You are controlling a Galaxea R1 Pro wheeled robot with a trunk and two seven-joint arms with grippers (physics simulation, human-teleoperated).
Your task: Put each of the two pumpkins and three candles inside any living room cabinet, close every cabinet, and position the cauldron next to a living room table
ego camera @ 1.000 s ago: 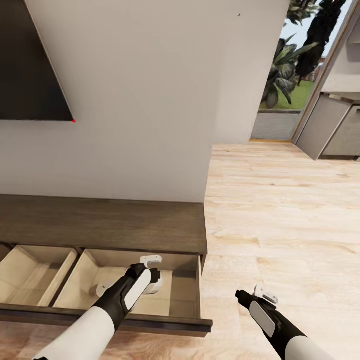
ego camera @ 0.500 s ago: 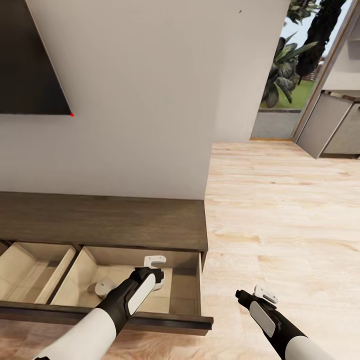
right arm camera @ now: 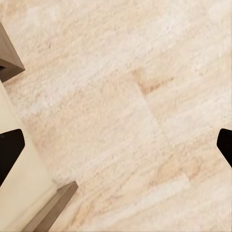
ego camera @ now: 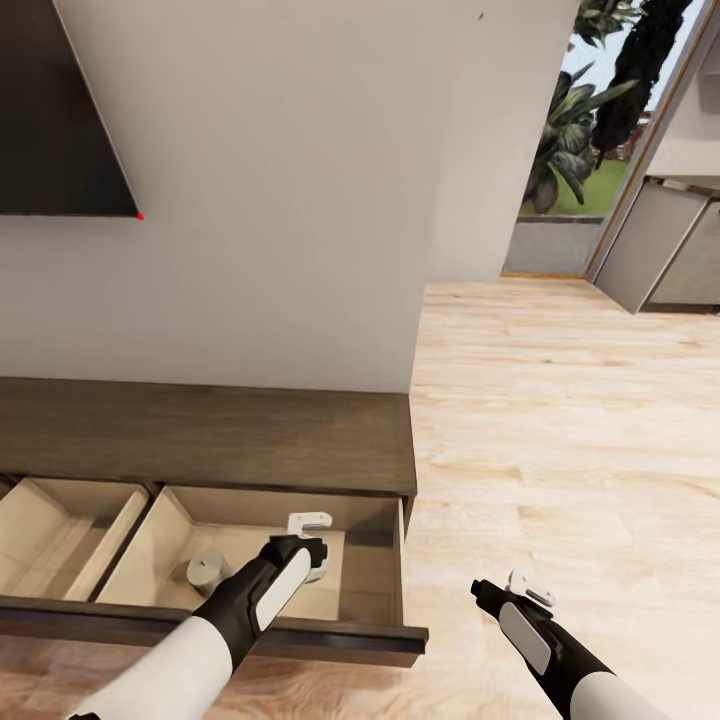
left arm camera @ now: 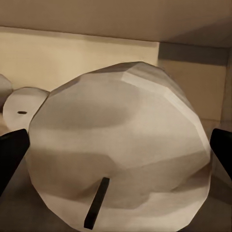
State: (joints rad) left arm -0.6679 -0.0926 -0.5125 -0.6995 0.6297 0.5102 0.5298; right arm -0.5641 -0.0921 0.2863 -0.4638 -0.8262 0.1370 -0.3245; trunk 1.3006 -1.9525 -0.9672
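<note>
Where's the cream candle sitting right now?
In the head view, the cream candle lies on the floor of the cabinet's open right-hand drawer, just left of the left gripper. The left wrist view shows another cream candle close up.

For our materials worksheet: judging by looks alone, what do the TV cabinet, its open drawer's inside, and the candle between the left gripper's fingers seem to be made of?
Cabinet: dark brown wood with a matt finish, its grain streaks visible.
Drawer inside: pale tan board, smooth and plain, possibly laminate.
Candle between the left gripper's fingers: cream-white, dull, likely wax, with a dark wick. Its faceted surface is a render trait.

TV (ego camera: 55, 110) cut off at edge
</note>
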